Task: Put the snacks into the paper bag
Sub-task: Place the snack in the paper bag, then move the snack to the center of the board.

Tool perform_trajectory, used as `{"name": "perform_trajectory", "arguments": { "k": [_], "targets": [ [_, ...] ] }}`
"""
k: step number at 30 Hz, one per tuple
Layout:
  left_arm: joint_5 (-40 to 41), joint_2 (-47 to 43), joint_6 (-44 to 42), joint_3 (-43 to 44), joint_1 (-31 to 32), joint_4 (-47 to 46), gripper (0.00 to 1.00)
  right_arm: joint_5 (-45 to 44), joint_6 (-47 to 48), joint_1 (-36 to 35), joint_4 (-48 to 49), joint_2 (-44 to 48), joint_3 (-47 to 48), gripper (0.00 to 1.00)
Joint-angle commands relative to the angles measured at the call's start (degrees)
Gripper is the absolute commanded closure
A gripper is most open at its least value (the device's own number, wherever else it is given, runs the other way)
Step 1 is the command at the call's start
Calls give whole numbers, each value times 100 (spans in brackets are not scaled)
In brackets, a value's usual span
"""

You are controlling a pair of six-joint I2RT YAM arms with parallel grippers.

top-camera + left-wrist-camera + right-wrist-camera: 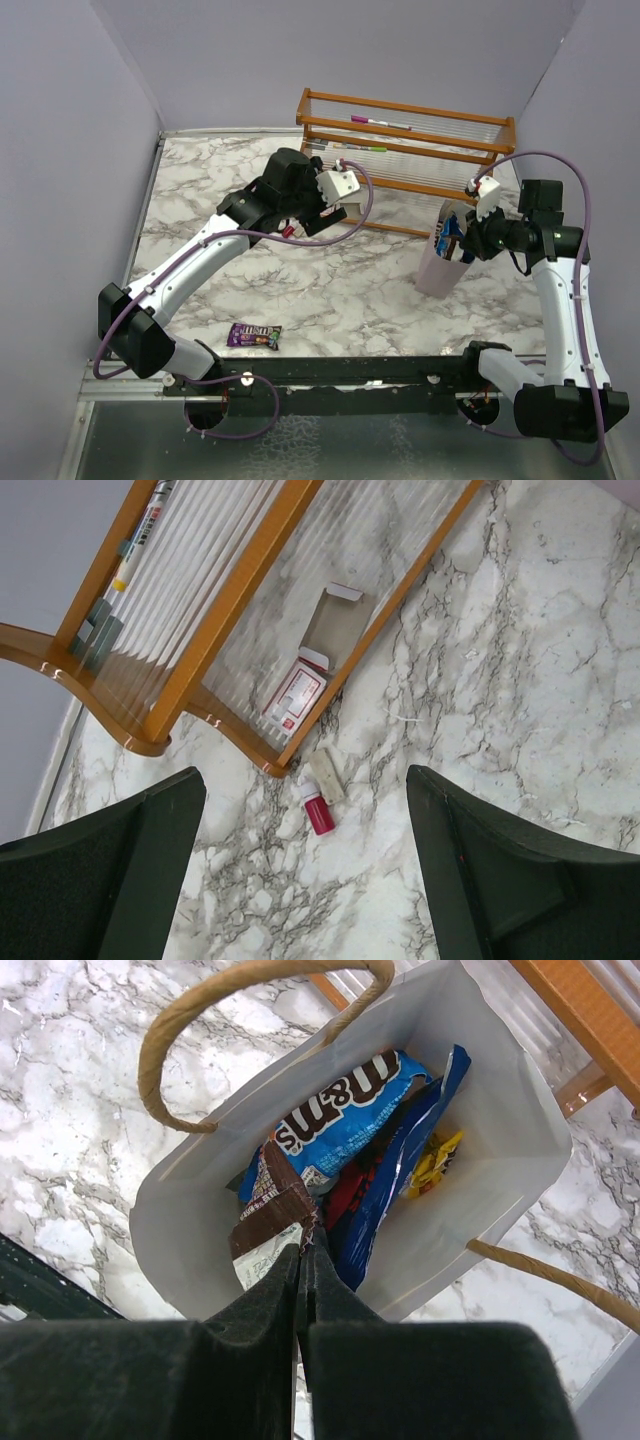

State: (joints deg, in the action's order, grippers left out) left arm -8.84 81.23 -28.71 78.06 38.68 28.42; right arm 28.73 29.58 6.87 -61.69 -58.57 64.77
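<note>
Our right gripper, fingers pressed together, hangs over the open paper bag, tips at a brown snack inside (blue ones beside it). Our left gripper gapes wide by the wooden rack; a purple snack lies well apart on the table.

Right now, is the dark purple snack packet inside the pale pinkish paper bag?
No, the dark purple snack packet lies flat on the marble table, far from the pale pinkish paper bag.
</note>
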Motion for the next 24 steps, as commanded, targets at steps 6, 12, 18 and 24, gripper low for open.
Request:
{"name": "perform_trajectory", "arguments": {
  "k": [6,12,18,24],
  "targets": [
    [502,-20,-267,-391,-26,-1,15,-170,-83,-11,166,24,-176,94],
    [510,33,-248,-532,-107,52,15,-150,-7,-43,199,-94,-266,88],
    [371,197,-251,-632,-352,335,15,20,58,-81,19,-160,-71,71],
    [-352,200,-301,-933,-1147,503,11,308,39,-81,-196,-252,651,48]
  ]
}}
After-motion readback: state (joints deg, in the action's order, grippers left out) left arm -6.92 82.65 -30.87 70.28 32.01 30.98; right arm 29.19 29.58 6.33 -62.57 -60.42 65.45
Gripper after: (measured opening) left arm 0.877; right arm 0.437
